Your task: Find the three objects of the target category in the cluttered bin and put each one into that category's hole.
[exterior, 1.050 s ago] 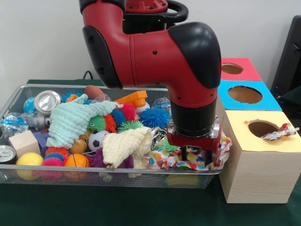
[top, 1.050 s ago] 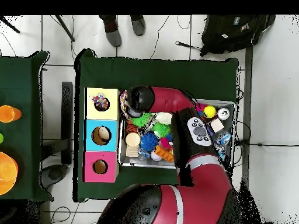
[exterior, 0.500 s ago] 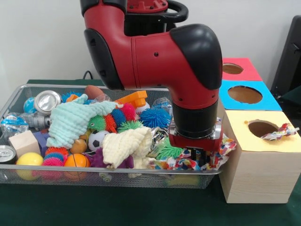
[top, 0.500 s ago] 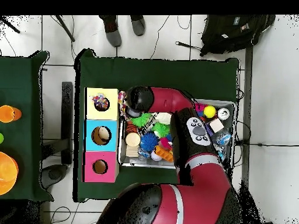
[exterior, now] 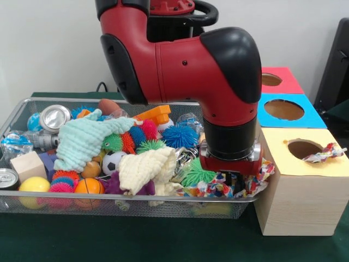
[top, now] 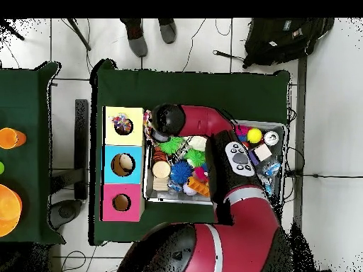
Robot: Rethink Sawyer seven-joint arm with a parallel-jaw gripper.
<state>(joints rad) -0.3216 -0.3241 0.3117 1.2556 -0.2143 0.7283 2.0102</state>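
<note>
Front view: the gripper (exterior: 231,183) is sunk in the colourful wrapper (exterior: 218,186) at the bin's (exterior: 32,204) corner beside the yellow box (exterior: 305,180); whether it grips, I cannot tell. One wrapper (exterior: 323,154) already sits at that hole.

Overhead view: the yellow box (top: 112,113) shows a wrapper (top: 122,125) in its hole, so probably two remain.

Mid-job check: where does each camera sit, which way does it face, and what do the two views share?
Front view: across the table, tilted downward, facing the arm; the gripper is down on the colourful wrapper in the wire bin.
Overhead view: above, looking straight down; the arm's base sits at the bottom.
Both show the bin, the arm and the yellow box.
</note>
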